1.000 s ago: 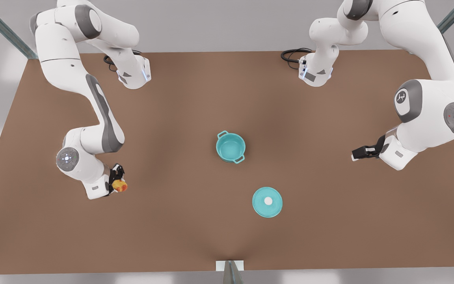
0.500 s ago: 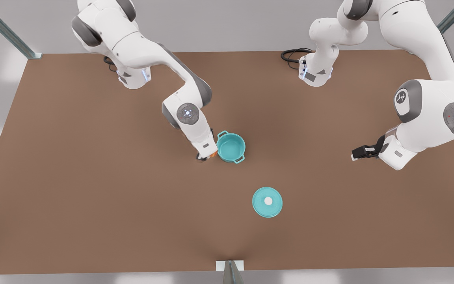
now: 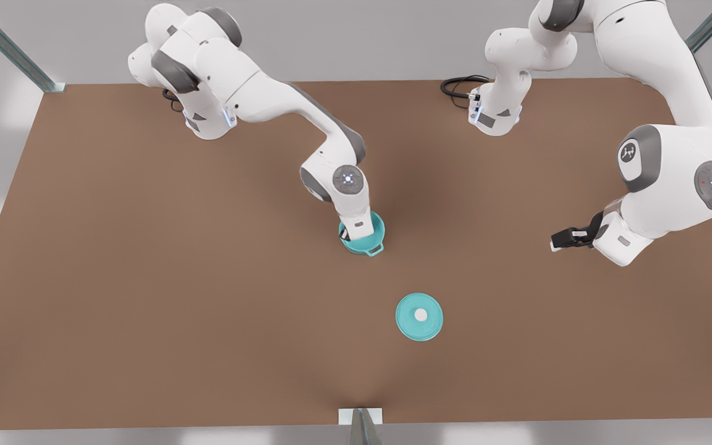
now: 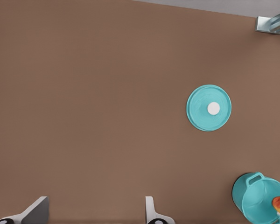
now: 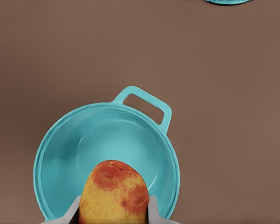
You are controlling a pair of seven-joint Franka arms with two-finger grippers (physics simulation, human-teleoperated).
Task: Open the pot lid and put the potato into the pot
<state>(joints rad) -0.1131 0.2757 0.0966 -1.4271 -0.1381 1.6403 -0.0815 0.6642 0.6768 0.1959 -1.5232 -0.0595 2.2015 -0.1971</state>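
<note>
A matte brown table (image 3: 146, 309), smooth and unmarked, spreads beneath two glossy white Franka arms with grey joint caps. The arm on the front view's left reaches in from the far edge and hangs directly over the pot (image 3: 373, 245); the right wrist view identifies it as the right arm. The right gripper (image 5: 114, 212) is clamped on the potato (image 5: 114, 193), its pale fingers (image 5: 152, 210) pressing either side of the lump. The potato, a rounded yellow-orange body with a mottled reddish patch across its top, is held above the open mouth of the pot, not yet resting inside. The pot is a small round teal vessel with a smooth, faintly shiny interior and a squared loop handle (image 5: 143, 105) jutting from its rim; in the front view the arm's wrist covers much of it, leaving a crescent of rim and one handle showing. The arm on the front view's right waits well apart from the pot, near the table's edge, and its dark left gripper (image 3: 563, 240) points toward the centre; the left wrist view shows its two pale fingers (image 4: 151, 212) spread wide with nothing between them. The pot lid (image 3: 419, 316), a flat teal disc with a small white knob (image 3: 420, 315) at its centre, lies flat on the table, apart from the pot and nearer the front edge.
</note>
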